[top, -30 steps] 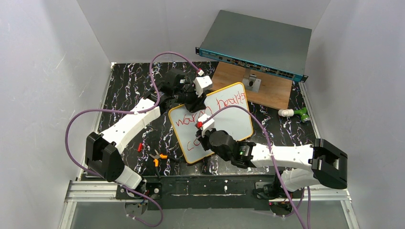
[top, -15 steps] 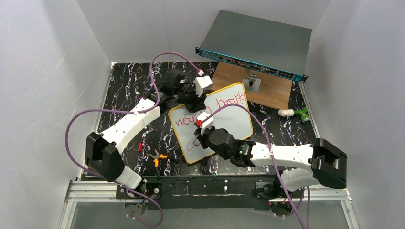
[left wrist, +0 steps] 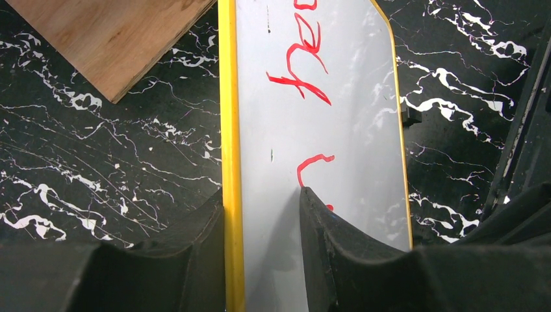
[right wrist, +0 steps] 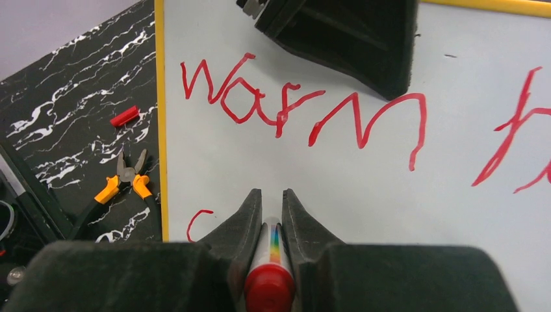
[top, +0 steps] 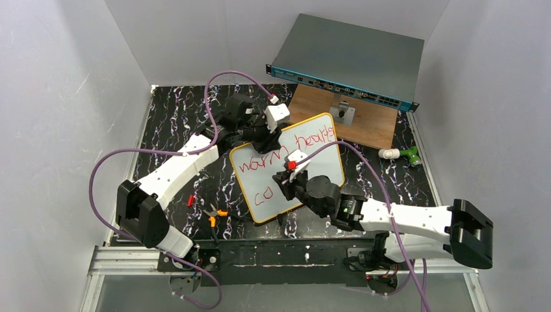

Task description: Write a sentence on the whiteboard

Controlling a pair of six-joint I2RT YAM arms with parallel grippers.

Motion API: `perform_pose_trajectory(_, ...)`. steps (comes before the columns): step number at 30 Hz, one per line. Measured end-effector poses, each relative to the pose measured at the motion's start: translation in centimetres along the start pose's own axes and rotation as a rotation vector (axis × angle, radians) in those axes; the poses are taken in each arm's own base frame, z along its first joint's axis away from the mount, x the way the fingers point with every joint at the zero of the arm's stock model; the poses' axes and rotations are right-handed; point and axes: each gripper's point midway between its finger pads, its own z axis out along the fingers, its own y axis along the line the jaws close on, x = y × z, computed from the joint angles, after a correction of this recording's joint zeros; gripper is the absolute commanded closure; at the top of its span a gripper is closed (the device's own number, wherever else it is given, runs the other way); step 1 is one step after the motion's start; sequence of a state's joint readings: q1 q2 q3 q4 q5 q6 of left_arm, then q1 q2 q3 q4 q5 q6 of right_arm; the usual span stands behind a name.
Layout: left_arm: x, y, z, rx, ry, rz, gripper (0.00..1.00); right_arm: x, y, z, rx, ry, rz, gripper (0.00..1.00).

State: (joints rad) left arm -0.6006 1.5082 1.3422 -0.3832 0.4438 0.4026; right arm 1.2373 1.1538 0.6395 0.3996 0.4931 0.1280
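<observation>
The whiteboard [top: 323, 170] lies tilted on the black marble table, white with an orange-yellow rim. Red lettering [top: 260, 161] reads "warm hearts" on the first line, with "co" [top: 263, 197] below it. My left gripper [top: 261, 139] is shut on the board's upper left edge; in the left wrist view [left wrist: 260, 208] its fingers [left wrist: 331, 253] straddle the rim over the board [left wrist: 338, 130]. My right gripper [top: 284, 182] is shut on a red-capped marker [right wrist: 269, 260], tip down over the board [right wrist: 390, 214] below "warm" [right wrist: 292, 110]. The tip is hidden.
A grey rack box with a teal front [top: 351, 58] stands at the back on a wooden board [top: 364, 127] with a metal bracket [top: 342, 112]. Orange-handled pliers [top: 214, 213] and a red cap [top: 190, 200] lie left of the whiteboard. A green-white object [top: 403, 155] lies at the right.
My right arm has risen higher over the board with the marker. The left gripper and the board have not moved.
</observation>
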Motion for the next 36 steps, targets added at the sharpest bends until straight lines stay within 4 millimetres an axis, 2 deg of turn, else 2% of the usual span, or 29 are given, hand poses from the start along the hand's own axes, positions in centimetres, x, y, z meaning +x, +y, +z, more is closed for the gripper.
perform_pose_trajectory(4,0.0,0.0,0.0,0.001,0.001,0.002,1.0,0.0,-0.4,-0.3,0.014,-0.013,0.005,0.99)
perform_pose_trajectory(13,0.0,-0.1,0.0,0.002,0.001,0.006,1.0,2.2,-0.9,0.7,0.034,0.034,-0.02,0.99)
perform_pose_trajectory(19,-0.1,-0.2,-0.1,0.001,0.002,0.009,1.0,2.5,-1.4,1.1,0.049,0.037,-0.018,0.99)
perform_pose_trajectory(28,0.0,-0.2,-0.2,-0.001,0.004,0.009,1.0,2.7,-1.2,1.2,0.043,0.041,0.005,0.99)
perform_pose_trajectory(36,-0.1,-0.2,-0.2,-0.001,0.003,0.009,1.0,5.3,-0.7,0.5,0.004,0.096,0.043,0.99)
